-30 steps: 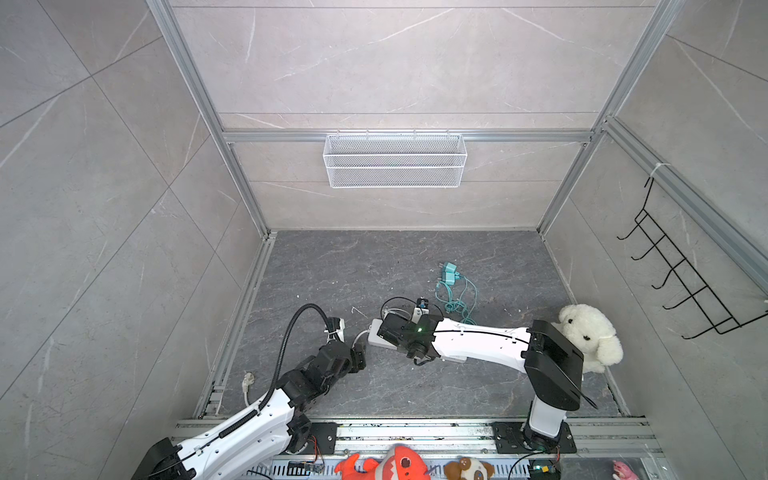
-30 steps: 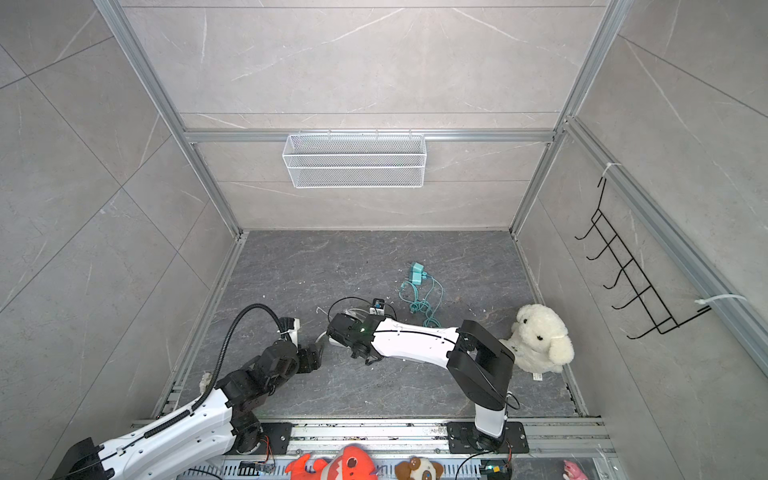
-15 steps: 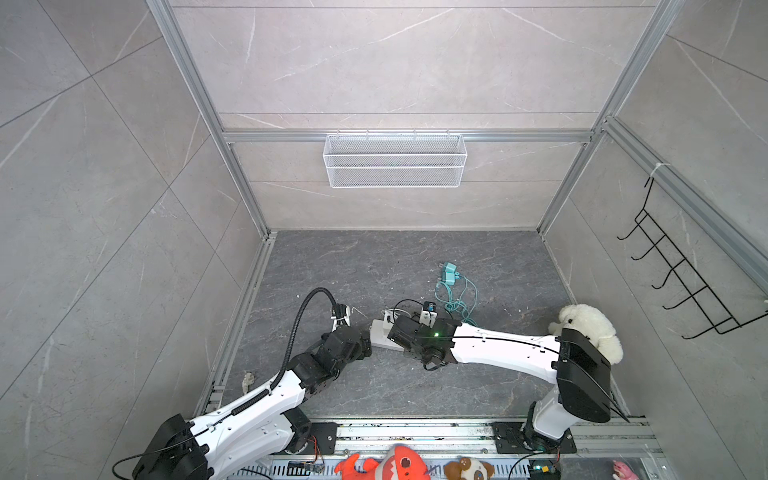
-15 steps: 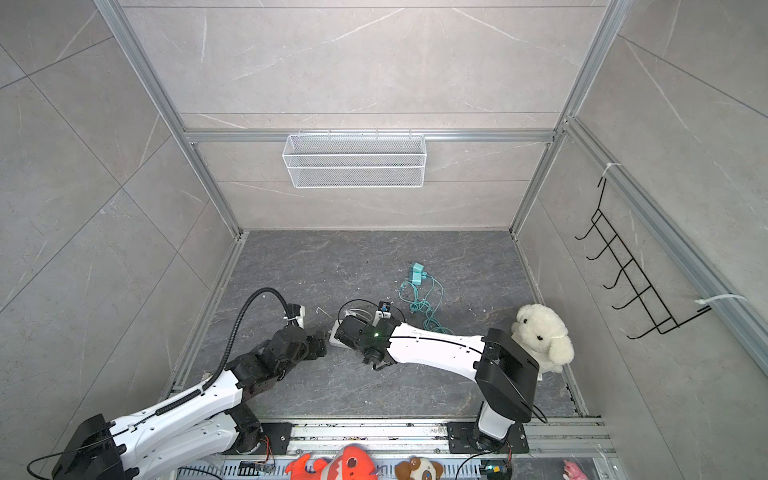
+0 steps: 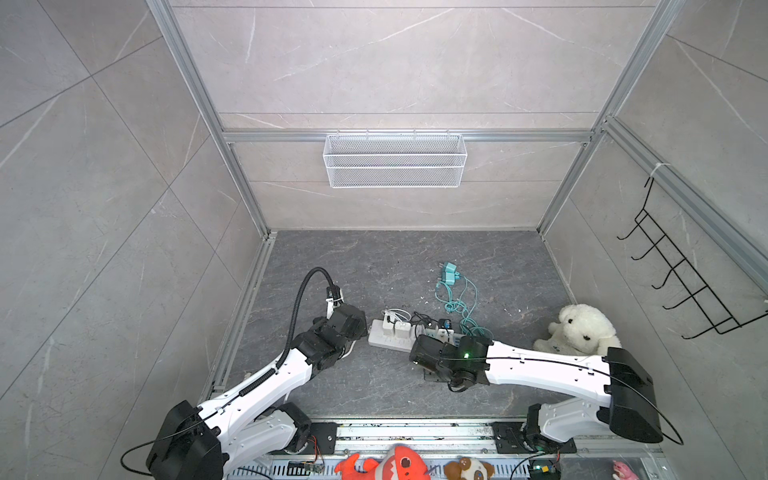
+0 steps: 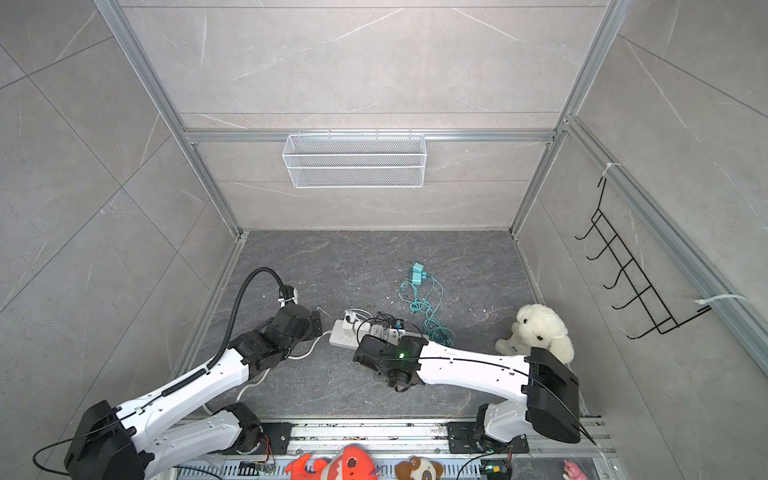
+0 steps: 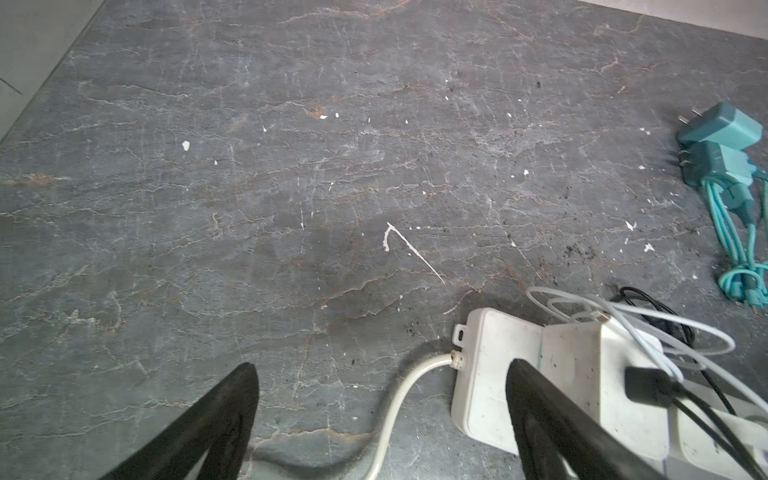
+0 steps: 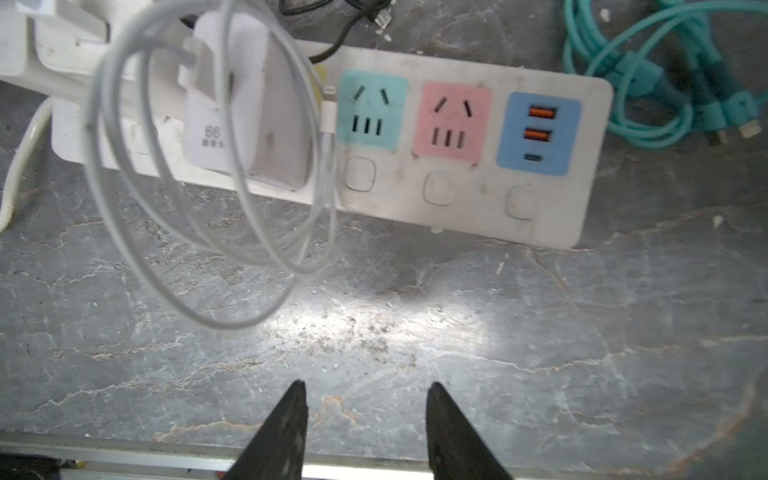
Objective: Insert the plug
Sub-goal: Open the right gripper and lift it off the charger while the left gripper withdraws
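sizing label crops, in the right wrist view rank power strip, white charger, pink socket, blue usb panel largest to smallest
1. power strip
2. white charger, raised nearer the camera
3. blue usb panel and pink socket: look alike, unranked

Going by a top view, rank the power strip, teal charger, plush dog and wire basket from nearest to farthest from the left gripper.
From the left gripper:
1. power strip, just to its right, at the fingertips.
2. teal charger, farther back and to the right.
3. plush dog, far right.
4. wire basket, high up at the back.
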`<state>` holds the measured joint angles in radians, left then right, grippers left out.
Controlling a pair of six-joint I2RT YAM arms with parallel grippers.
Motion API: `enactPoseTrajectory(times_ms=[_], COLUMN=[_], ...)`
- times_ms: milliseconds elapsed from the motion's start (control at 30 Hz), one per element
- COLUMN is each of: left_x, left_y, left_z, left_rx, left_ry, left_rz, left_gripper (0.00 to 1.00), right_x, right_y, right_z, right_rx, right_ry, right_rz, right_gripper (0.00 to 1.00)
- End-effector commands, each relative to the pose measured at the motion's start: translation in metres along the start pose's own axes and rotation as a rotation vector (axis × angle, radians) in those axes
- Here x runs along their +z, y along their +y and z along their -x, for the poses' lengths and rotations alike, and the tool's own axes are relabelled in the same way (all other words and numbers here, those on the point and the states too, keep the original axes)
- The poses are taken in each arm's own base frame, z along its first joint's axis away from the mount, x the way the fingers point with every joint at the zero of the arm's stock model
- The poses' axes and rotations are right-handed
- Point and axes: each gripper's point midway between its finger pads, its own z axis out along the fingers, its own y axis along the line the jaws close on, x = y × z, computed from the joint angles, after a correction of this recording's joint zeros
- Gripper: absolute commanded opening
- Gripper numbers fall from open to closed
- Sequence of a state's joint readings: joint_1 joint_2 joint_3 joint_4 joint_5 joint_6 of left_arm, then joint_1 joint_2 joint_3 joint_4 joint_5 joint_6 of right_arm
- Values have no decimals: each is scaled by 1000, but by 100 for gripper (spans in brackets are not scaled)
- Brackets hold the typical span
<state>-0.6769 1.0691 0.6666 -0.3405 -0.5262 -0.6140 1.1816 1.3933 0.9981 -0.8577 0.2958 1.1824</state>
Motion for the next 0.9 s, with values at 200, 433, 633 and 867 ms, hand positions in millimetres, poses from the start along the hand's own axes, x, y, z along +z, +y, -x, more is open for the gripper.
enactPoseTrajectory(times_ms=[200,433,633,867], left_x=[9,39,78,106], left_y=[12,-40,-109,-196], left_z=[59,110,141,141], left_rx=[-31,-35,27,181], left_ry=[-7,4,6,39], left_rz=[136,11,-154,-287], left_gripper=[96,97,97,97], right_x=[-60,-79,-64,-18], right_y=[-56,-98,-114,-129], right_z=[41,91,127,162], right_rx=[-44,29,80,193], right_ry=[-167,-276,-240,-142], right_rz=[-137,-144,-97,42], right_gripper=[52,53,54,52])
